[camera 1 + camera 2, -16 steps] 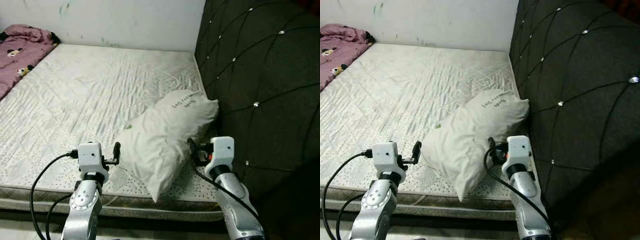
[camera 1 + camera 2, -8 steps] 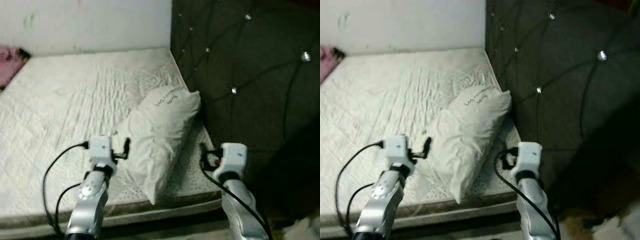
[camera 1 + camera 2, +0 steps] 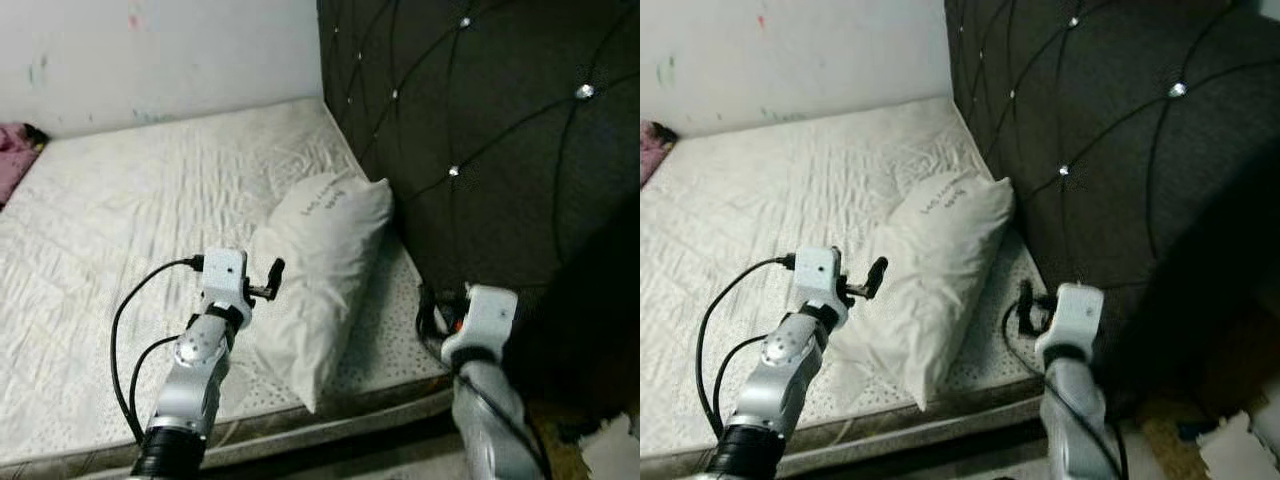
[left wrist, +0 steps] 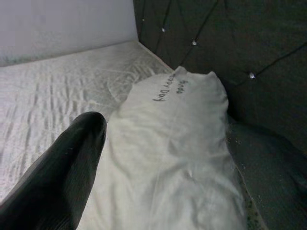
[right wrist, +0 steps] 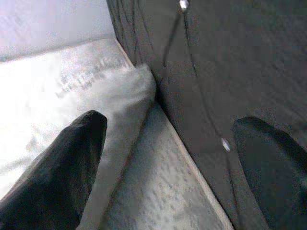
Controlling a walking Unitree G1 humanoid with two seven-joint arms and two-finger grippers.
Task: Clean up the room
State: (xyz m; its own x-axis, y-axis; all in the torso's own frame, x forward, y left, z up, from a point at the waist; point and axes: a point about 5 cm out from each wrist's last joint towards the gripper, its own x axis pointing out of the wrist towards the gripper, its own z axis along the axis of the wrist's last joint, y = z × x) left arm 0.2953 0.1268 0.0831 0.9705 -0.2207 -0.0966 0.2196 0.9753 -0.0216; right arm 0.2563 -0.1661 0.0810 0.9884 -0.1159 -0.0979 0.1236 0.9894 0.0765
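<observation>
Bed (image 3: 120, 210): bare quilted mattress, pale, set into the corner between a light wall (image 3: 150, 50) and a headboard; a dotted border runs along its near edge

Headboard (image 3: 480, 120): dark, diamond-tufted, with shiny studs; stands along the right side of the bed

Pillow (image 3: 320, 265): one, off-white, with dark handwriting near its far end; lies on the mattress with its far end touching the headboard, its near corner reaching toward the front edge of the bed

Pink bedding (image 3: 12, 160): a small bunched piece at the far left edge of the mattress, well apart from the pillow

Left pincer (image 3: 272, 281): raised over the mattress just beside the pillow's left flank, black fingers pointing at it; whether they touch the fabric cannot be told, but they are spread wide apart; nothing seen in its hold. Two black fingers show in the left wrist view with the pillow ahead of them

Right pincer (image 3: 1024, 305): at the front right corner of the bed, between pillow and headboard, over the dotted border; fingers (image 5: 57, 163) spread wide apart in the right wrist view, holding nothing

Cables (image 3: 125, 340): black, looping from the left wrist down the silver arm
</observation>
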